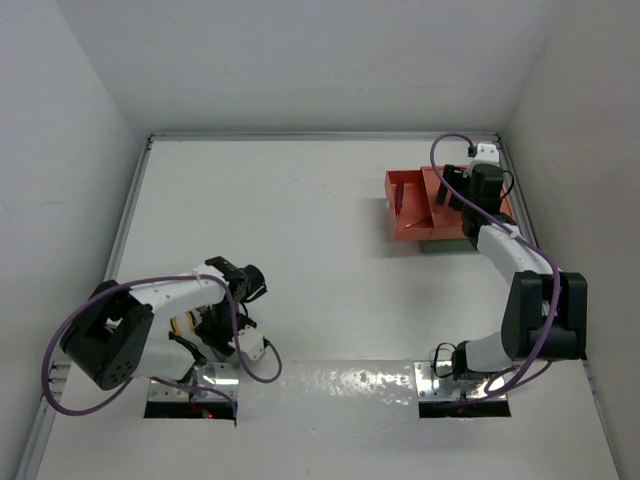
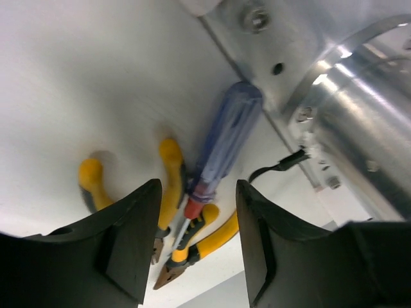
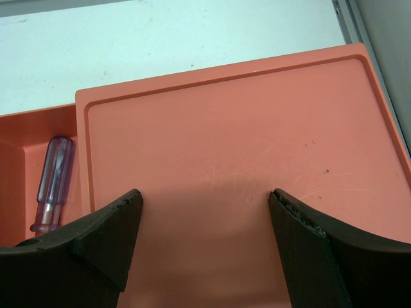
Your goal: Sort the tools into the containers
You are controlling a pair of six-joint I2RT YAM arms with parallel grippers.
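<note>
- Black-fingered left tool (image 2: pixel 198 212) was partly open with nothing in it, hanging right over a little heap of stuff. The right tool (image 3: pixel 204 205) was gaping open and empty too.
- Between the left jaws, the blue-handled screwdriver (image 2: pixel 228 138) lay on top of two yellow-handled pliers (image 2: pixel 170 186), with its shaft crossing them. Honestly couldn't tell how high the fingers sat above it.
- My guess at the step in hand: grab that screwdriver first, since it's the top layer. I'd close across the fat part of the handle rather than the skinny shaft, then lift straight up so the pliers underneath don't get dragged along.
- Watch-out: the heap sat just beside a metal bracket (image 2: pixel 257 38) and a thin black cable (image 2: pixel 282 163), so there's not much room to swing on that side.
- The right tool hovered above the flat top of the orange drawer box. A purple-handled screwdriver (image 3: pixel 52 176) was lying in the pulled-out drawer beside it.
- Pose-wise, from overhead the left arm (image 1: pixel 160 300) was folded tightly back on itself by its base at the near edge of the desk (image 1: pixel 330 280), wrist tipped down. The right arm (image 1: pixel 500 250) was stretched long toward the far right corner where the drawer box sat.
</note>
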